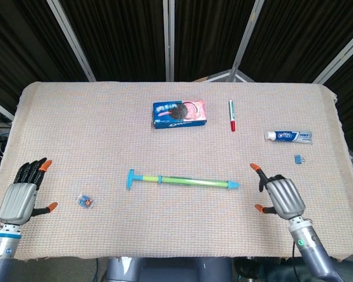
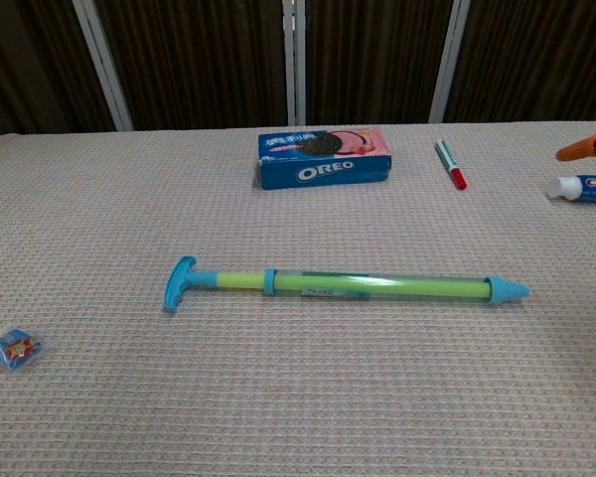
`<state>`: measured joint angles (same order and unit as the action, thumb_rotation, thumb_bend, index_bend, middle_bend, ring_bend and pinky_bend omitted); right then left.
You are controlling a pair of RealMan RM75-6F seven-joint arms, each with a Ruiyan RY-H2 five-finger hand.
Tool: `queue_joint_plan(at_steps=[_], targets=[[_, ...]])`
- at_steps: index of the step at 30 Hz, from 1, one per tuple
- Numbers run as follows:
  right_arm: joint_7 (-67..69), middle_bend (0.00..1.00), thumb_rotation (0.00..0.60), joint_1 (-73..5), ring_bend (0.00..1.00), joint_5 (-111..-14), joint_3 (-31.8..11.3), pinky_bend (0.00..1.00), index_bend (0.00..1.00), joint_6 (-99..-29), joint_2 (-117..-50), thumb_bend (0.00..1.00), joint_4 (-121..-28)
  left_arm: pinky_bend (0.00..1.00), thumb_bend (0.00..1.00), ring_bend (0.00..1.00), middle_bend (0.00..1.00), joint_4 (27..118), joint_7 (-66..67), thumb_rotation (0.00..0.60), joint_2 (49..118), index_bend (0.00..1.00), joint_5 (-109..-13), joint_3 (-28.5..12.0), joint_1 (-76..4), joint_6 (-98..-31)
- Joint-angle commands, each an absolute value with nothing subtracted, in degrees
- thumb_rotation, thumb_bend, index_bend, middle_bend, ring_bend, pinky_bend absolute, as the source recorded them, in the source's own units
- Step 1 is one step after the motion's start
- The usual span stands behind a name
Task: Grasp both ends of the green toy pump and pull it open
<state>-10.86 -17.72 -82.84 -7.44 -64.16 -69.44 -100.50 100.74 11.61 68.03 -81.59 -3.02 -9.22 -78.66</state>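
Observation:
The green toy pump (image 1: 182,180) (image 2: 338,285) lies flat across the middle of the table, its blue T-handle (image 1: 130,178) (image 2: 179,283) to the left and its blue nozzle (image 1: 233,185) (image 2: 507,291) to the right. My right hand (image 1: 280,194) hovers open just right of the nozzle, holding nothing; only an orange fingertip (image 2: 581,149) of it shows at the chest view's right edge. My left hand (image 1: 23,192) is open at the table's left front edge, far from the handle.
An Oreo box (image 1: 180,113) (image 2: 324,156) and a red-capped marker (image 1: 231,115) (image 2: 450,164) lie at the back. A toothpaste tube (image 1: 288,136) (image 2: 583,187) and a small blue clip (image 1: 297,158) are at the right. A small wrapped candy (image 1: 85,201) (image 2: 13,348) lies near my left hand.

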Motion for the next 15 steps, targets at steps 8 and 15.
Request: queue_joint_plan(at_steps=[8,15], targets=[[-22.8,1.00,0.600,-32.8,1.00,-61.5,-11.3,1.00,0.20,-47.8,-76.3,0.00,-99.2,0.00,0.00,0.00,0.00,98.3,14.5,0.600,70.6,0.00,-77.0,-4.1,-11.1,-75.5],[-29.0,1.00,0.600,-36.9,1.00,-53.9,-10.4,1.00,0.31,-49.7,-84.0,0.15,-93.7,0.00,0.00,0.00,0.00,98.2,15.2,0.600,71.0,0.00,-76.3,-4.1,-11.4,-75.3]])
